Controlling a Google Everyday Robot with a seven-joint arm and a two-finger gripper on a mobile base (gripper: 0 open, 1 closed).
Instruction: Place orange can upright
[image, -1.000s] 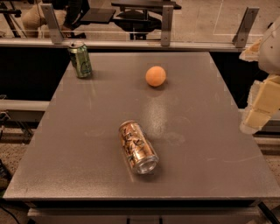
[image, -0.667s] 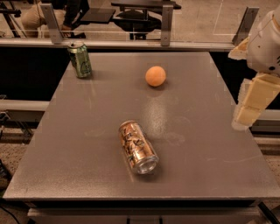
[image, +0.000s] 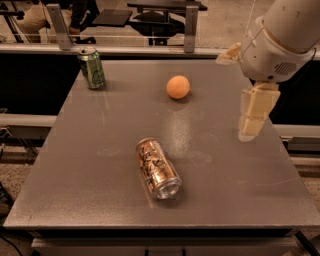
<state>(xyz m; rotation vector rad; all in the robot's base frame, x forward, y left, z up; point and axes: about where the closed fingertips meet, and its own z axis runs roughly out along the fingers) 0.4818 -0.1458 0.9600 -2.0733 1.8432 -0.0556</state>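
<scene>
The orange can (image: 157, 168), shiny copper-orange with dark scribbly markings, lies on its side on the grey table (image: 100, 150), a little in front of the middle. Its silver end faces the front right. My gripper (image: 251, 116) hangs from the white arm (image: 280, 40) over the right part of the table. It is well to the right of the can, a little further back, and apart from it. It holds nothing that I can see.
A green can (image: 92, 68) stands upright at the back left corner. An orange ball (image: 178, 87) rests at the back middle. Metal posts and a rail run behind the table's far edge. The table's right edge is under the arm.
The arm and gripper have moved left, from beyond the table's right edge to over its right side. The orange can, green can and ball have not moved.
</scene>
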